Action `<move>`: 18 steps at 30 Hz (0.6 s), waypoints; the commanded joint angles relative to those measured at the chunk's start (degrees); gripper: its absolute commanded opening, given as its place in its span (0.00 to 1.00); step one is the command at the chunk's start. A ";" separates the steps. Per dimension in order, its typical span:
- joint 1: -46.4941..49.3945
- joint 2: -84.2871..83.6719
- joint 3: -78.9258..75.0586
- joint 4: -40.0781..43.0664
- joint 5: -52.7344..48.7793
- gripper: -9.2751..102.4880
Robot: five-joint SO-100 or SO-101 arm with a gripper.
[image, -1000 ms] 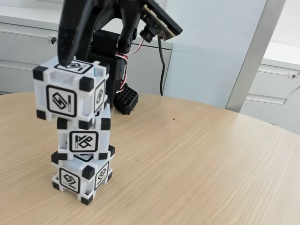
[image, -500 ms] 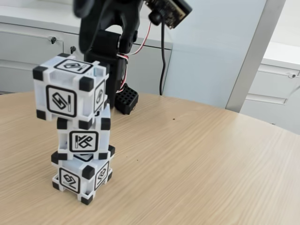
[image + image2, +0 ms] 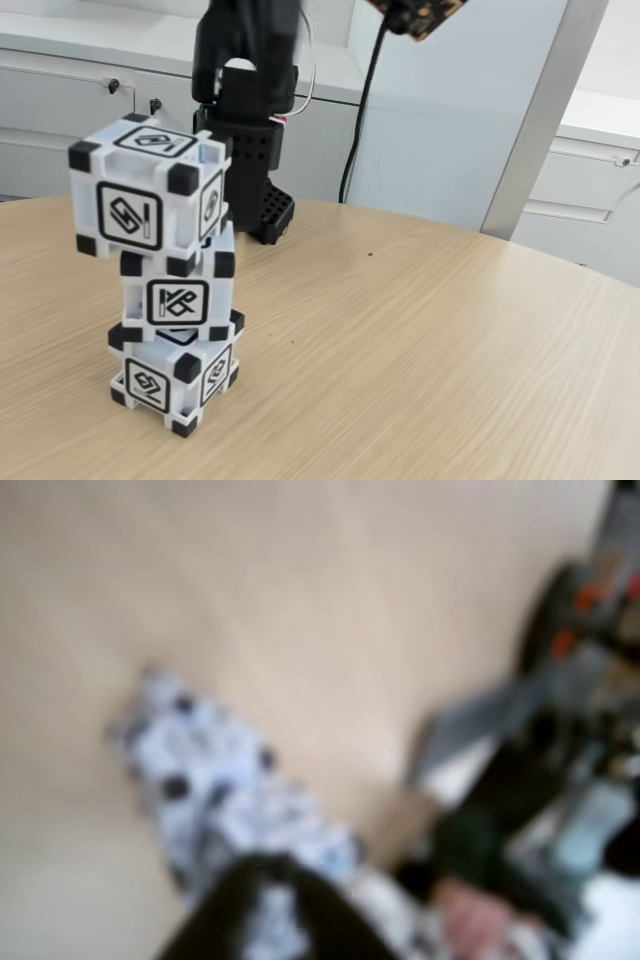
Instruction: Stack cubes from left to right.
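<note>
Cubes stand in a tower of three on the left part of the wooden surface (image 3: 420, 340) in the fixed view. The bottom cube (image 3: 175, 375) sits on the wood, turned a little. The middle cube (image 3: 180, 290) rests on it. The top cube (image 3: 150, 195) sits on that one but sticks out to the left, so the tower does not look straight.

That is the danger. I think the top cube could slip off, or the whole tower could fall, if the surface gets a bump or the black arm (image 3: 245, 90) swings back into it. The arm is up behind the tower, not touching it.

The wrist view is very blurry. I can make out the tower (image 3: 230, 800) below as a pale shape, but I cannot tell how wide the fingers are or if they hold anything.
</note>
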 commanded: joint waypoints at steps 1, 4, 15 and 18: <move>-5.27 0.26 -0.26 -0.97 3.08 0.08; -11.78 0.26 -0.26 -1.93 5.98 0.08; -20.30 8.96 6.50 -17.40 14.06 0.08; -20.39 14.41 14.68 -20.83 14.68 0.08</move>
